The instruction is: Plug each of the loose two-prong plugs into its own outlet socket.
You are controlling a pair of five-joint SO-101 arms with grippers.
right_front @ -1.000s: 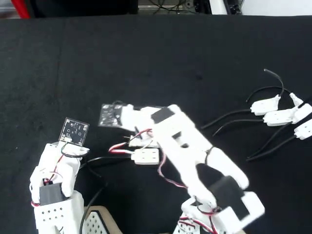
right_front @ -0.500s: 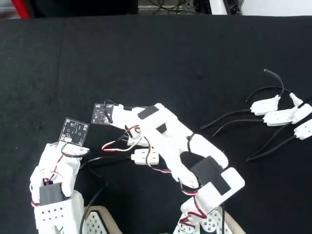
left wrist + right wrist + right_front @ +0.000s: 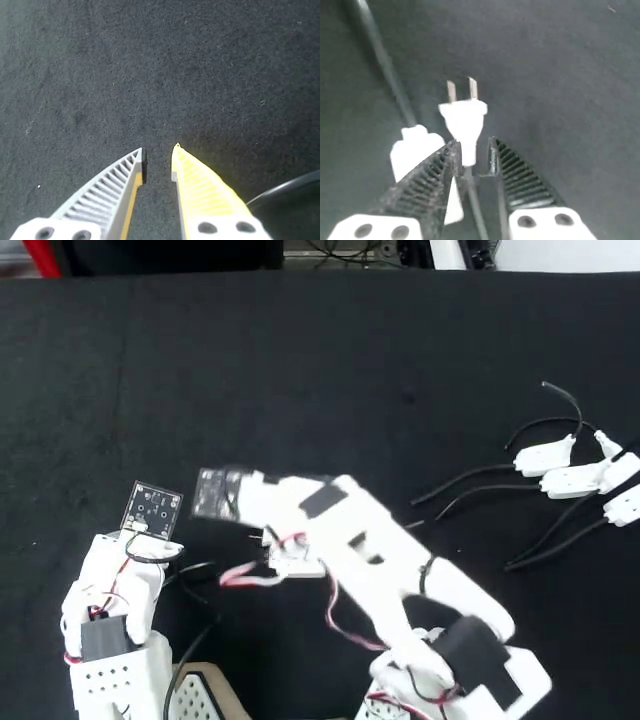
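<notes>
Right tool clamps the white two-prong plug, prongs outward. Left tool: narrow gap, empty, above the tabletop. Loose white cabled connectors lie at 3 o'clock.

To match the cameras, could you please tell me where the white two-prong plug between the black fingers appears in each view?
High view: hidden under the right arm's white wrist, left of centre.
Right wrist view: the white two-prong plug sits between the right hand's black fingers, prongs pointing away.
Left wrist view: the left hand over the black table cloth.
Shared landmark: that cloth.
</notes>
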